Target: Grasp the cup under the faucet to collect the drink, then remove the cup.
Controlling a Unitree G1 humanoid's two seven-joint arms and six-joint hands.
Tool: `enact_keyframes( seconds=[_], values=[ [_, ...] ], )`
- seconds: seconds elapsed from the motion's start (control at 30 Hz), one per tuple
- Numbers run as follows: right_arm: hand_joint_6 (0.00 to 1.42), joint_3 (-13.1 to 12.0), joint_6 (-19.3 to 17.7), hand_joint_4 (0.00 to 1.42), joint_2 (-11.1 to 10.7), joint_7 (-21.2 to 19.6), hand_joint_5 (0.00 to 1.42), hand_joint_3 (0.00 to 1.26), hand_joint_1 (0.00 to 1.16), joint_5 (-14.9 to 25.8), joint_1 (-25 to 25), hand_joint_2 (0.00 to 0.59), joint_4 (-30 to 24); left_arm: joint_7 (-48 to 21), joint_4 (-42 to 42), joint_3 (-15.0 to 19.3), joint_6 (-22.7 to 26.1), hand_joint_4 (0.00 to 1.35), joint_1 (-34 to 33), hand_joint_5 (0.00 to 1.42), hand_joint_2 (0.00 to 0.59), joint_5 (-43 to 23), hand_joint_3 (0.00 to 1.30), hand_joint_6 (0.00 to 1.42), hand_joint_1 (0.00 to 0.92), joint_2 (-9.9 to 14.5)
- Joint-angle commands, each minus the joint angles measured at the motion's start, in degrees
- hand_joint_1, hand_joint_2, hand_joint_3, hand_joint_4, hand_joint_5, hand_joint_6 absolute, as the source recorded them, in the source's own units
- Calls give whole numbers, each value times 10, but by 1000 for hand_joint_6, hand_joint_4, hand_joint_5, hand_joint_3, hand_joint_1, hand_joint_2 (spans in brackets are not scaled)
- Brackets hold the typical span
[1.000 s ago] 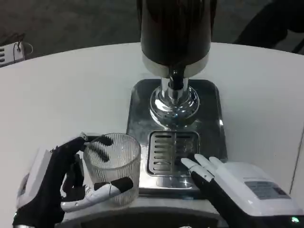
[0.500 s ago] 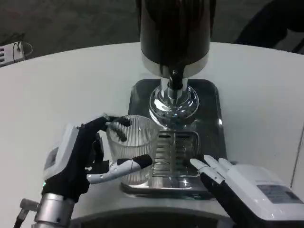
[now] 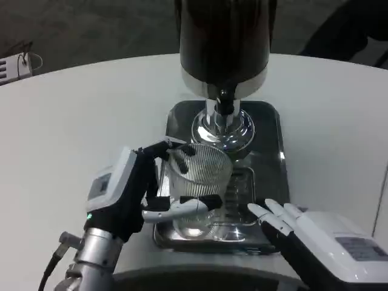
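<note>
Cup: the ribbed clear cup (image 3: 199,188) is tilted, its mouth leaning toward the faucet (image 3: 225,104), above the slotted drip grate (image 3: 239,193); it looks empty, though the glare makes that hard to judge.
Left robot hand: the left robot hand (image 3: 142,193) is clamped on the cup, dark fingers over the rim's far side and the thumb across the near wall.
Right robot hand: the right robot hand (image 3: 306,233) is held in the air near the tray's near right corner, fingers apart, holding nothing.
Dispenser: the dark dispenser (image 3: 223,42) stands on a steel tray (image 3: 273,130), its chrome base just behind the cup.
Table: a white table (image 3: 79,115) carries it all.
</note>
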Motion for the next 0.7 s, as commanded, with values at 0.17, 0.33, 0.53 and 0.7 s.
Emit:
enact_keyframes(
  seconds=[0.17, 0.33, 0.53, 0.7],
  values=[
    [0, -25, -31, 0, 6, -2, 0, 88, 542, 24, 21, 444, -9, 45, 38, -32, 20, 1086, -49, 1287, 0, 25, 966, 1424, 582, 0],
    [0, -40, -44, 0, 10, 0, 0, 93, 543, 34, 26, 444, -9, 65, 53, -44, 29, 1086, -65, 1275, 0, 33, 966, 1424, 578, 3],
    [0, -61, -65, 0, 13, 5, 0, 94, 543, 49, 31, 444, -9, 74, 69, -59, 45, 1077, -81, 1265, 0, 38, 961, 1424, 573, 4],
    [0, -74, -74, 0, 18, 10, 0, 94, 543, 59, 34, 444, -9, 57, 78, -77, 59, 1014, -90, 1201, 0, 36, 914, 1421, 562, 7]
  ],
)
